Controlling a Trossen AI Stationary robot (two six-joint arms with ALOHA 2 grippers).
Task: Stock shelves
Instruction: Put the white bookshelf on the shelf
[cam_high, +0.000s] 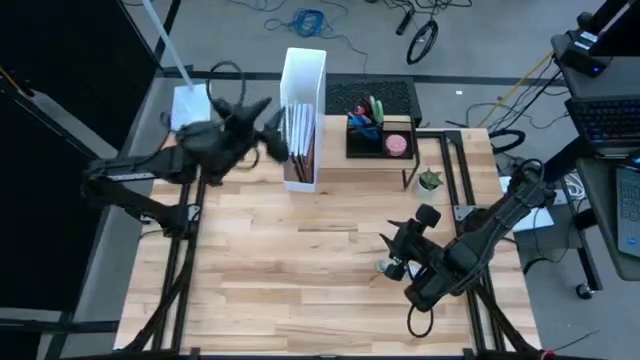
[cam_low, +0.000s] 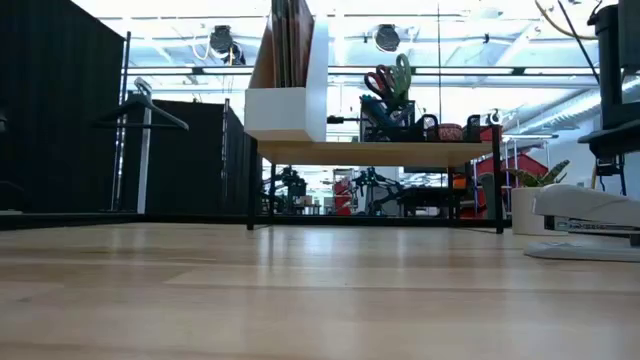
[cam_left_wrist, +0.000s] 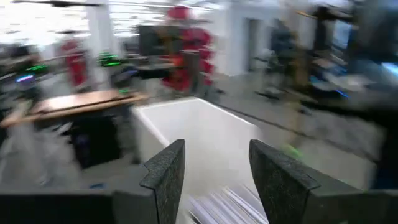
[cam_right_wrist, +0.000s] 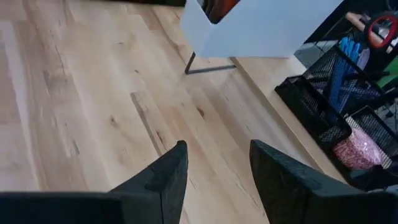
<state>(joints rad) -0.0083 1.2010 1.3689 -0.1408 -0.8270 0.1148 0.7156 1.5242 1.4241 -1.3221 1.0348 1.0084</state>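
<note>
- While the left gripper (cam_high: 272, 142) hangs in the air just left of the white file box (cam_high: 302, 110), its fingers (cam_left_wrist: 166, 172) are spread with nothing between them; papers show inside the box below.
- File box stands on the left end of the shelves (cam_low: 375, 152), books upright inside.
- Black organizer tray (cam_high: 380, 132) sits on the shelves right of the file box, scissors and pens in it.
- Small plant (cam_high: 430, 180) just right of the shelves.
- Right gripper (cam_high: 392, 243) is well in front of the shelves over bare table (cam_high: 280, 280), jaws apart, empty.
- Stapler (cam_low: 585, 222) rests on the table under that arm.
</note>
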